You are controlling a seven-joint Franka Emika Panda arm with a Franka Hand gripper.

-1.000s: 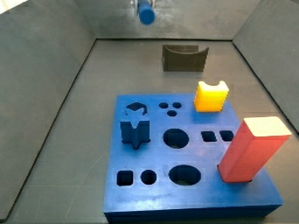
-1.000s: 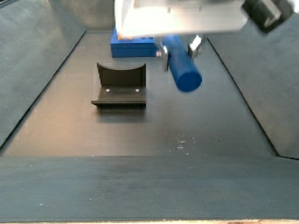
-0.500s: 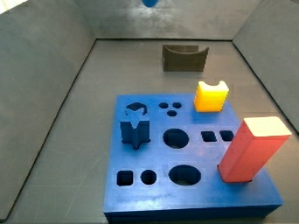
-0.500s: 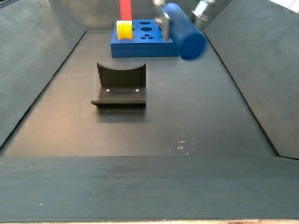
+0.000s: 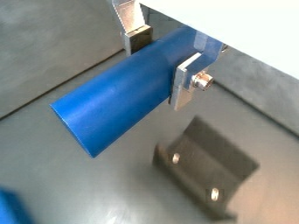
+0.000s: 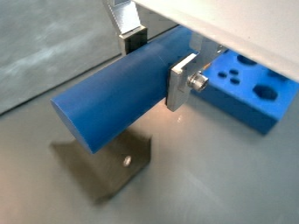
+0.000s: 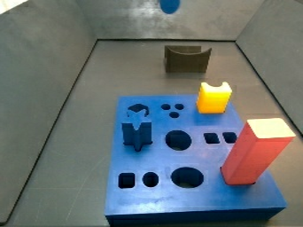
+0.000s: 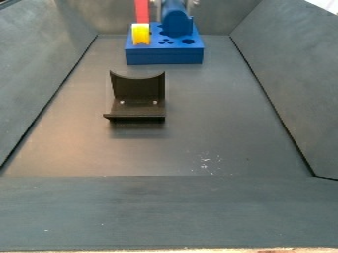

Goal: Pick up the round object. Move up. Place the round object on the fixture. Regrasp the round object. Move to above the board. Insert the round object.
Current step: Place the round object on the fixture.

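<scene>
In both wrist views my gripper (image 5: 163,59) (image 6: 158,63) is shut on the round object (image 5: 111,105) (image 6: 111,101), a plain blue rod lying crosswise between the silver fingers (image 5: 186,77). It hangs high above the floor. The fixture (image 5: 211,171) (image 6: 111,162), a dark notched block, stands on the floor below the rod. In a side view only the rod's end (image 7: 171,5) shows at the top edge, above the fixture (image 7: 186,58). In a side view the rod (image 8: 176,17) hangs in front of the blue board (image 8: 165,47). The board (image 7: 190,160) has several holes.
On the board stand a yellow block (image 7: 213,96), a tall red block (image 7: 254,151) and a notched blue peg (image 7: 136,133). Grey walls (image 7: 48,53) enclose the dark floor (image 8: 172,148). The fixture (image 8: 134,96) sits mid-floor.
The gripper has risen with the rod, leaving all but the rod's end out of a side view, and has moved sideways over the fixture toward the board.
</scene>
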